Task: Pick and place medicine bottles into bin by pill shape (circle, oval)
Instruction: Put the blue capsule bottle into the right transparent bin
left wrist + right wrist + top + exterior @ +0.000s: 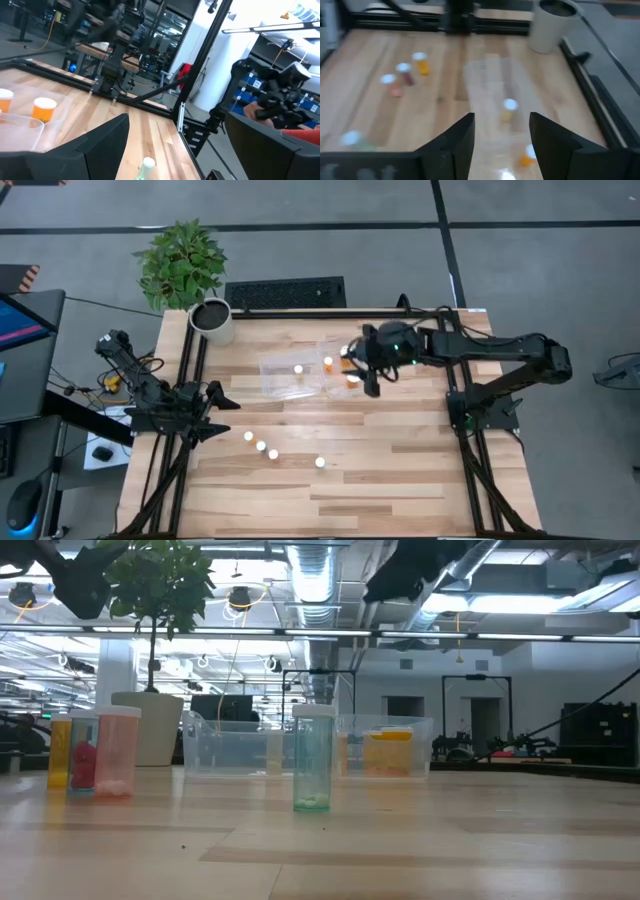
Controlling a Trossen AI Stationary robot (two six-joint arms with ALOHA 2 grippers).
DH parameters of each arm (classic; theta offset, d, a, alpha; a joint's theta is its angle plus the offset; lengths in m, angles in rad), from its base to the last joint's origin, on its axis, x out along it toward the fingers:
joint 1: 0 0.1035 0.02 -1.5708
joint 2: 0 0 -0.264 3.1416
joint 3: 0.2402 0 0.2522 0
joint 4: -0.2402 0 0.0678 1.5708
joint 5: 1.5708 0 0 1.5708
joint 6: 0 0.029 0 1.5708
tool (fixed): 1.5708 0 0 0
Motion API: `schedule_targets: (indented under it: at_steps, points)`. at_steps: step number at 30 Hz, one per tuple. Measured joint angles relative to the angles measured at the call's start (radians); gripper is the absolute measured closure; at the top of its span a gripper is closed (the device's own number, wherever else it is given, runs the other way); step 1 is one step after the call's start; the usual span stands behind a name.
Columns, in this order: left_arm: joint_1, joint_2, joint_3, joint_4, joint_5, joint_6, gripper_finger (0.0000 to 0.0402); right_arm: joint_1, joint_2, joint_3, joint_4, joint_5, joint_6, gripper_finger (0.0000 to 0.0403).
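Over the bin [300,370] near the tabletop's far edge, my right pincer [501,131] hangs half-open and empty, while four light, slick, stiff medicine bottles [273,453] mid-tabletop want gripping round their bodies below the caps.

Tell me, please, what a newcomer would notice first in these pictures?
Probably the right gripper hanging open and empty over the clear bin mid-table, where a few medicine bottles already stand. Next, four more bottles in a loose row nearer the front edge, and the left gripper waiting open at the left.
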Motion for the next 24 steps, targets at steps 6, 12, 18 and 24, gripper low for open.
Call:
schedule_targets:
  at_steps: [6, 12, 18, 24]
  points:
    - [0.0, 0.0, 0.0, 0.028, -0.007, 0.022, 0.0079, 0.12, -0.012, 0.0, -0.015, 0.0, 0.021, 0.021]
    - [0.0, 0.0, 0.001, 0.089, 0.0, 0.039, 0.0079, 0.195, -0.008, 0.0, -0.016, 0.021, 0.083, 0.0207]
    - [0.0, 0.0, 0.026, 0.088, 0.0, 0.1, 0.0079, 0.293, -0.008, 0.0, -0.013, 0.039, 0.192, 0.021]
    - [0.0, 0.0, 0.035, 0.086, -0.011, 0.123, 0.0079, 0.419, -0.008, -0.001, -0.013, 0.173, 0.233, 0.0213]
